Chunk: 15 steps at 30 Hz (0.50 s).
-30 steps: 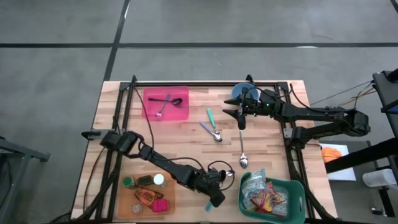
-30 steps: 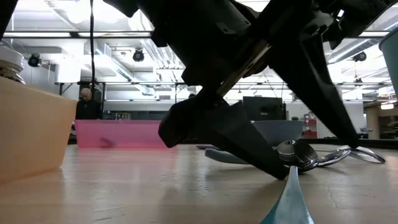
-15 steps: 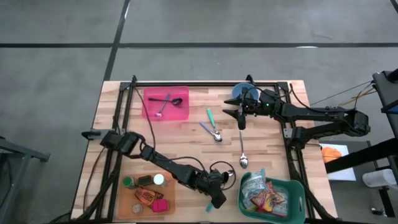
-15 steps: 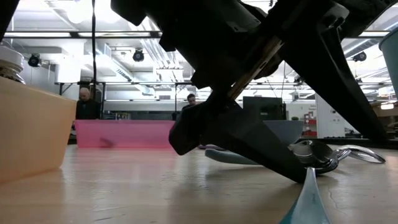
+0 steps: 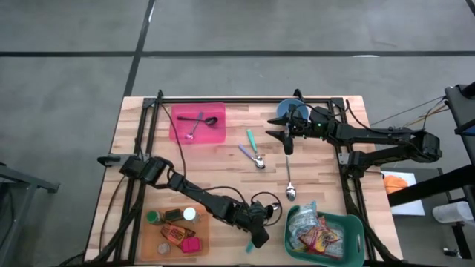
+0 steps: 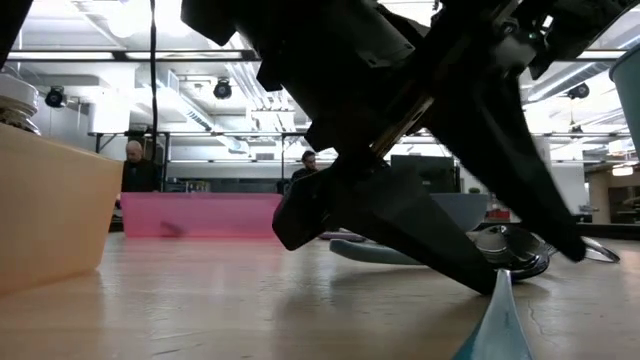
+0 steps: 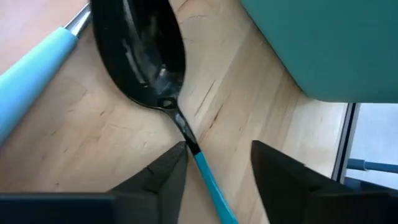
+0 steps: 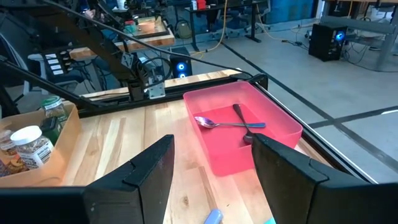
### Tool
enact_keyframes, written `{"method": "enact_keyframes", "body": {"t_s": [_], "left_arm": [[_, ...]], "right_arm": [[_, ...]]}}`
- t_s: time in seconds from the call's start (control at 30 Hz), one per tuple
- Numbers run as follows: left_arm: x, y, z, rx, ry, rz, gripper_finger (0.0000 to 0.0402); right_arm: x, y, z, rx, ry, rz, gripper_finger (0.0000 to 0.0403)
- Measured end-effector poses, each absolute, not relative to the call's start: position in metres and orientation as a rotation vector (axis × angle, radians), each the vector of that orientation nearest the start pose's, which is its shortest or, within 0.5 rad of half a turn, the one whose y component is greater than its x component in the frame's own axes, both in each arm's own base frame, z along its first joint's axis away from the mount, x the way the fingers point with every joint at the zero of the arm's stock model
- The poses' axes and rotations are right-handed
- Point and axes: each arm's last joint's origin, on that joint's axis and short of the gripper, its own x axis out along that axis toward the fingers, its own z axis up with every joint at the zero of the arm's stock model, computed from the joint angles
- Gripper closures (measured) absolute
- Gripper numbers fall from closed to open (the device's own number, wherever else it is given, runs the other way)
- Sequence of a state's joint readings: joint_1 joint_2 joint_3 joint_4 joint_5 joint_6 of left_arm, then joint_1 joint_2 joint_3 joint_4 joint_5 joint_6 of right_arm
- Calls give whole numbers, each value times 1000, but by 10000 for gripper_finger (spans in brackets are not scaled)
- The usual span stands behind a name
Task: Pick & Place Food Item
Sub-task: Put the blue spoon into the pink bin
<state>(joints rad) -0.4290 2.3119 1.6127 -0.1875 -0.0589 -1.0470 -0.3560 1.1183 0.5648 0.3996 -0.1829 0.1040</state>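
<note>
A spoon with a black bowl (image 7: 140, 56) and a thin teal handle (image 7: 214, 186) lies flat on the wooden table near its front edge, just left of the green bin (image 5: 349, 222). My left gripper (image 7: 217, 149) slants down over it, open, one finger on each side of the handle just behind the bowl. The handle's near end (image 6: 497, 315) shows in the low view. Food packets (image 5: 319, 237) lie in the green bin, and jars and packets (image 5: 174, 226) in the tan tray. My right gripper (image 5: 288, 144) hovers open at the far right, holding nothing. My left gripper comes from above, slanting down, its fingers across the spoon's handle. One fingertip (image 7: 177, 155) stands right against the spoon's neck (image 7: 188, 142); whether it touches I cannot tell. The other finger (image 7: 273, 162) is clear of it. The spoon lies flat on the table.
A second utensil with a light blue handle (image 7: 37, 81) lies beside the black bowl. Loose spoons (image 5: 256, 156) and a long silver spoon (image 5: 289, 178) lie mid-table. A pink bin (image 5: 199, 124) with spoons stands at the far left, a blue plate (image 5: 286, 110) under the right arm.
In the low view my left gripper's fingers have drawn closer together around the spoon's handle, and the handle's near end has swung a little toward the right of that view. The right arm has kept still.
</note>
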Motion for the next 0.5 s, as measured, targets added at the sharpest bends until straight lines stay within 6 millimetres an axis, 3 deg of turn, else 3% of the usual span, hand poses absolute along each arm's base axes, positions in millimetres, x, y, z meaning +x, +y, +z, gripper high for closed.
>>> {"method": "enact_keyframes", "body": {"t_s": [0.2,0.5], "left_arm": [[442,-200,111,-752,948,140,289],[442,-200,110,-750,953,143,344]], "right_arm": [[226,-79,248,145,139,-180,192],[226,-79,248,145,139,-180,192]]}}
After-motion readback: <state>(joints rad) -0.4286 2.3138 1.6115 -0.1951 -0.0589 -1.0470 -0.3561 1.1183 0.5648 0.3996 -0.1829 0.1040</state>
